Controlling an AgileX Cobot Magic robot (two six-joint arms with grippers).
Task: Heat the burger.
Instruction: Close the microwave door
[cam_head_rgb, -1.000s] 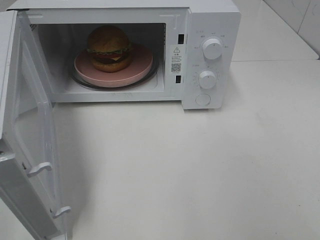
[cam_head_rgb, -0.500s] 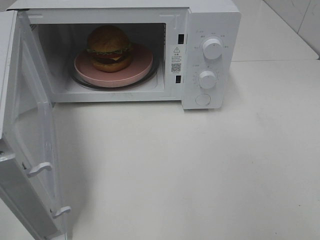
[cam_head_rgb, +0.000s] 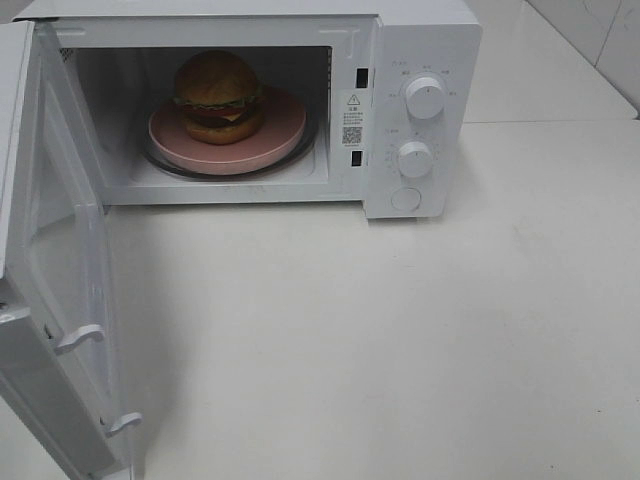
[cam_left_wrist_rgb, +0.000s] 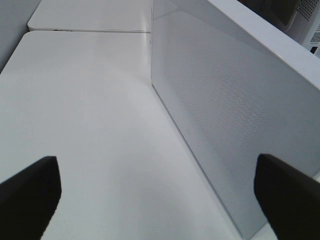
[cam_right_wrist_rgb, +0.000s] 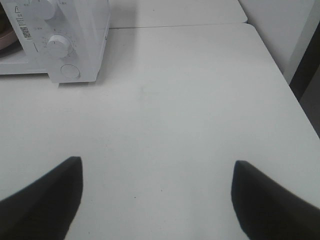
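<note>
The left gripper (cam_left_wrist_rgb: 157, 195) hung with its jaws wide apart and nothing between them, high over the table (cam_left_wrist_rgb: 90, 125), the door's (cam_left_wrist_rgb: 230, 115) meshed outer face just beside it. The right gripper (cam_right_wrist_rgb: 157, 197) was likewise spread and empty above bare table, well apart from the microwave (cam_right_wrist_rgb: 75, 35). Neither showed in the high view. There the door stood swung fully out toward the front left, its latch hooks (cam_head_rgb: 78, 338) facing the table. Beyond it, in the cavity, the burger (cam_head_rgb: 218, 97) sat upright on the plate (cam_head_rgb: 280, 130), toward its back left, the plate resting on the turntable (cam_head_rgb: 158, 163). With the food loaded, the step in hand was probably shutting the door. Done well, the left gripper would press flat on the outer face near the free edge, far from the hinge, and follow the arc until the hooks seated. The knobs (cam_head_rgb: 425, 98) would come only after that.
</note>
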